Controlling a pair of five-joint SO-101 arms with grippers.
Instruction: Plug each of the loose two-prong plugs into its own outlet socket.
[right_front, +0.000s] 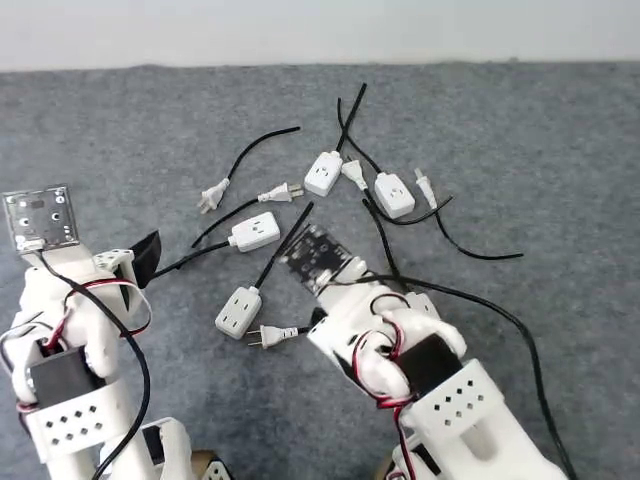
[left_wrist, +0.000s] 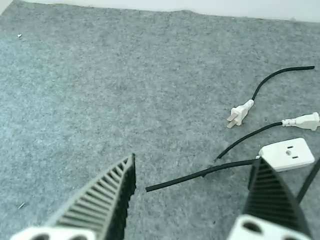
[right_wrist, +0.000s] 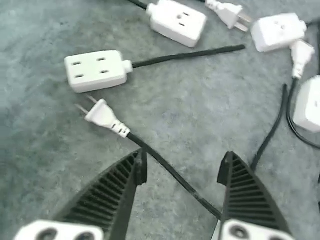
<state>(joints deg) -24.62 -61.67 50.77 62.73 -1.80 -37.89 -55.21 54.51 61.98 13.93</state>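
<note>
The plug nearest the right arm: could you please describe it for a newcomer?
Start at the right arm's open end effector over the grey mat. The black cord under it leads to a white two-prong plug. Alone among the plugs, it lies beside the outlet nearest the arms.

Robotics lab bench, by the look. Tabletop covered in grey felt-like matting (right_front: 560, 130), with a plain white wall (right_front: 320, 30) behind. Two white plastic robot arms (right_front: 70, 400) carry loose wiring (right_front: 143, 365) and bare circuit boards (right_front: 40, 217). White outlet sockets (right_front: 253, 232) on short, cut-off black cords (left_wrist: 200, 172) lie scattered.
</note>
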